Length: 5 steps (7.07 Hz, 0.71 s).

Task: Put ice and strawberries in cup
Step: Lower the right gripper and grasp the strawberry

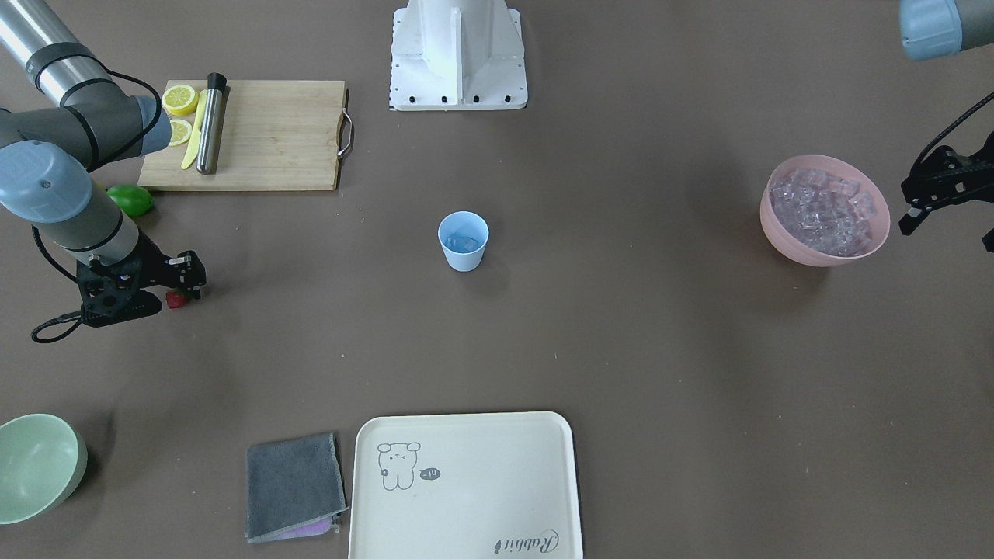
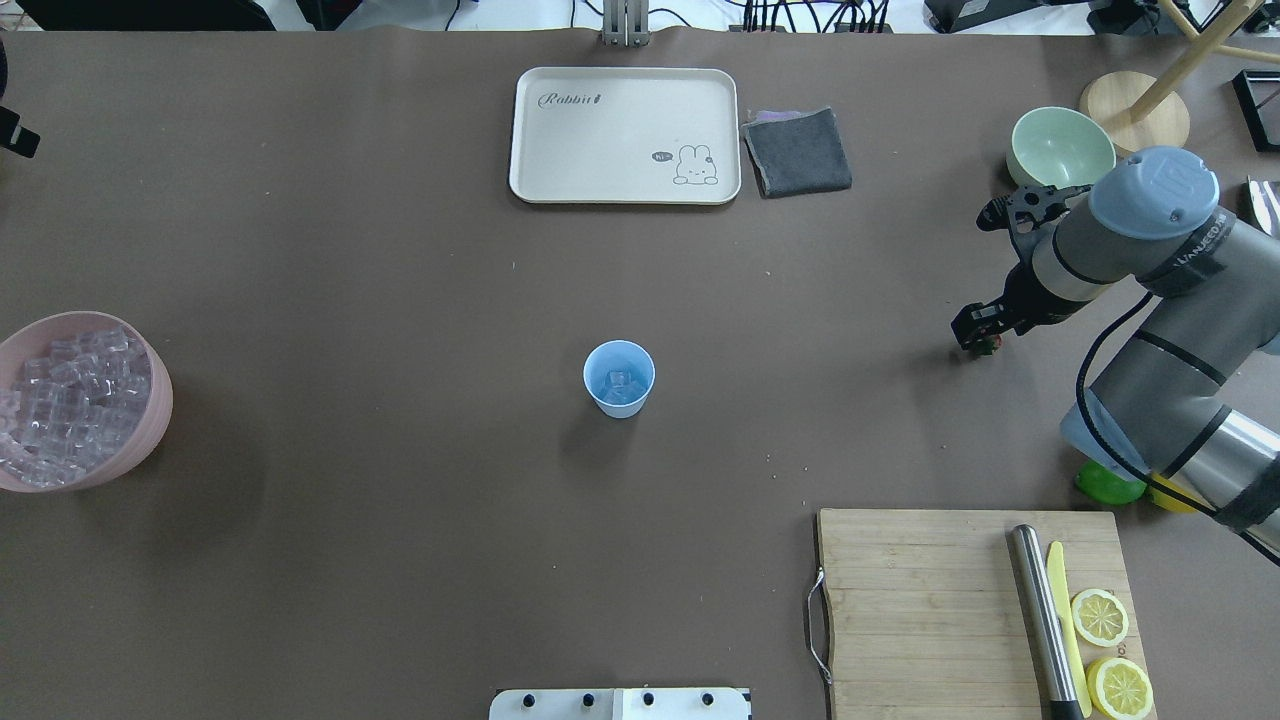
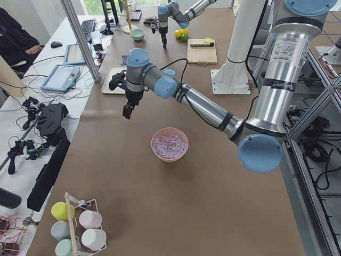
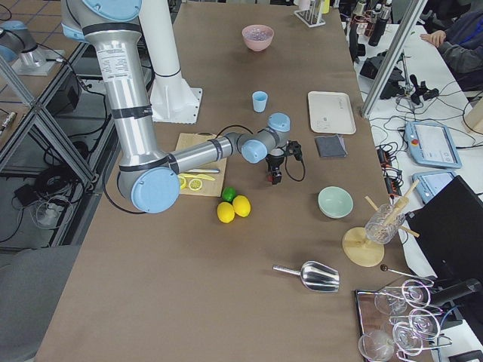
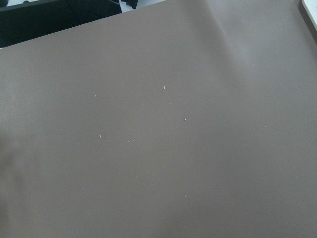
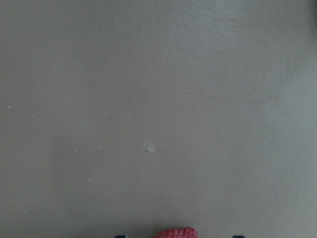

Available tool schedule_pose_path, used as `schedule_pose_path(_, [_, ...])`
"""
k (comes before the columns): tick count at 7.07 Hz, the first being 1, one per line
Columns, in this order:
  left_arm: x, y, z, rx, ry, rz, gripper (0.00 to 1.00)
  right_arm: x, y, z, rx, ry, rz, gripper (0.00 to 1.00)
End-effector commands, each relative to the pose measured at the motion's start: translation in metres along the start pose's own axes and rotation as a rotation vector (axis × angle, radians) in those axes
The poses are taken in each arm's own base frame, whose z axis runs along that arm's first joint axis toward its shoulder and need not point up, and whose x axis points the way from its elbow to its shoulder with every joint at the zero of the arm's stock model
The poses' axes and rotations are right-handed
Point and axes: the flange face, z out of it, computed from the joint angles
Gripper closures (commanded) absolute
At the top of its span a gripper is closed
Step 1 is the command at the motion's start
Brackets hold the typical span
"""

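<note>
Strawberry (image 1: 177, 299) sits on the tabletop between your right tool's (image 2: 980, 340) spread jaws, not gripped yet; ice (image 2: 620, 380) already lies in the cup (image 2: 620, 406). Close, lift, carry it cupward. Left tool (image 1: 947, 229) hangs open, empty, beside the pink bowl (image 1: 776, 229)

Light is even and diffuse, falling from overhead, and the brown worktop (image 2: 400, 250) looks matte, without glare. Shadows are soft-edged: a faint smudge beside the cup (image 2: 619, 378), a broader one by the pink bowl (image 2: 152, 438). The steel rod (image 2: 1040, 610) carries a bright streak along its length. The fixed views are sharp; in the side views uprights lean toward the frame edges. The right wrist view is hazy and low in contrast, with the strawberry (image 6: 173, 232) blurred at its bottom edge. The left wrist view darkens toward its lower left corner.
</note>
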Motion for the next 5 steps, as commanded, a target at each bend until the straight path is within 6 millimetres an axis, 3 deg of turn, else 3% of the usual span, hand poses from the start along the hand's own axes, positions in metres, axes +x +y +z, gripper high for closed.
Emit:
schedule_pose_path(1, [0.002,-0.003,-0.002,0.006,0.001,0.002,0.03,-0.005,-0.002,-0.002,0.006,-0.005,0.006,0.58])
schedule_pose_path(3, [0.002,-0.003,-0.002,0.006,0.001,0.002,0.03,-0.009,-0.003,-0.007,0.015,-0.012,-0.005,0.97])
schedule_pose_path(5, [0.002,-0.003,-0.003,0.007,0.003,0.003,0.03,-0.006,-0.010,-0.030,0.056,-0.024,-0.012,1.00])
